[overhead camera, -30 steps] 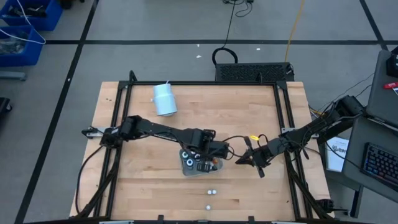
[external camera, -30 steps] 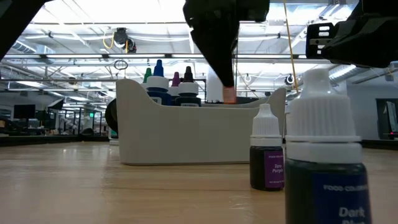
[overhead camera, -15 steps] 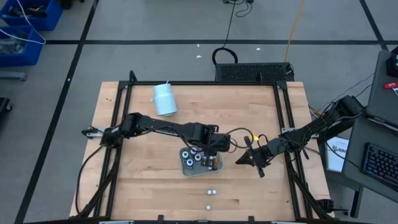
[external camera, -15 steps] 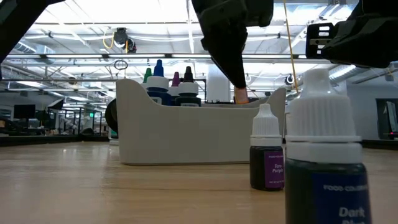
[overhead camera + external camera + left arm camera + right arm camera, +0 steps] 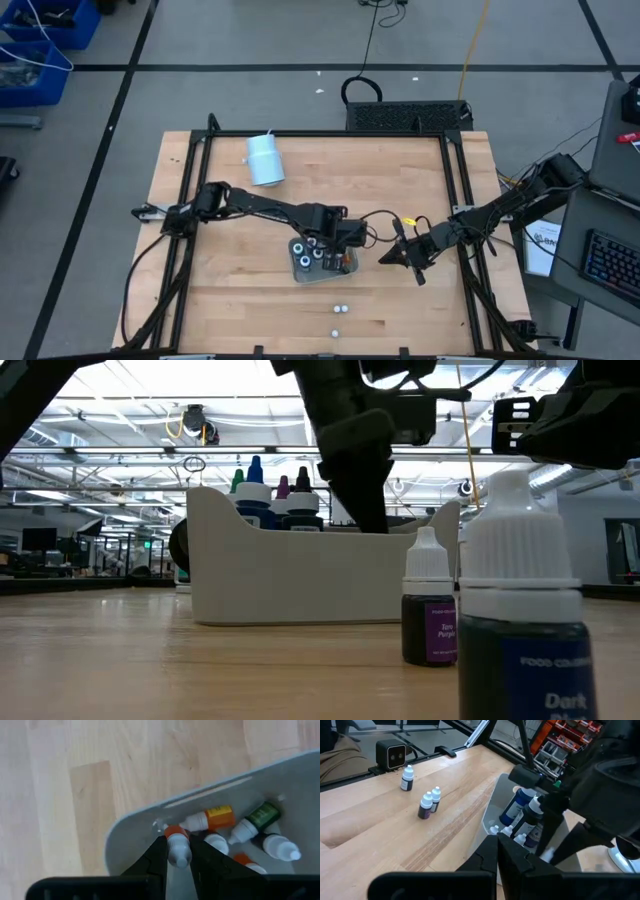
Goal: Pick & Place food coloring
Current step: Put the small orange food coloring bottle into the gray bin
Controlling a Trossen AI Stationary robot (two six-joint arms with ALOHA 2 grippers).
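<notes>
The food coloring is a set of tiny bottles. Several stand or lie in the grey tray (image 5: 300, 268), whose wall (image 5: 300, 580) fills the low view. Three more stand loose on the wood near the table's near edge (image 5: 341, 307), (image 5: 426, 805); two of them loom in the low view (image 5: 428, 610). My left gripper (image 5: 343, 243) reaches down into the tray's right end (image 5: 177, 845) and is shut on an orange bottle. My right gripper (image 5: 385, 258) hovers shut just right of the tray (image 5: 497, 851). My left gripper pinches the orange bottle by its white cap (image 5: 178, 854) between its two fingers, coming from above and pointing down. The orange body (image 5: 175, 831) hangs below the fingers inside the tray. Whether the bottle's bottom rests on the tray floor, I cannot tell.
A large white cylinder (image 5: 265, 160) lies near the table's far left corner. Black frame rails (image 5: 190, 190) run along the table's left and right sides. Bare wood lies left of the tray and behind it.
My left gripper, holding the orange bottle, shifted slightly toward the table's right over the tray, then came down. The bottle, seen above the tray wall in the earlier low views, is now below the rim.
</notes>
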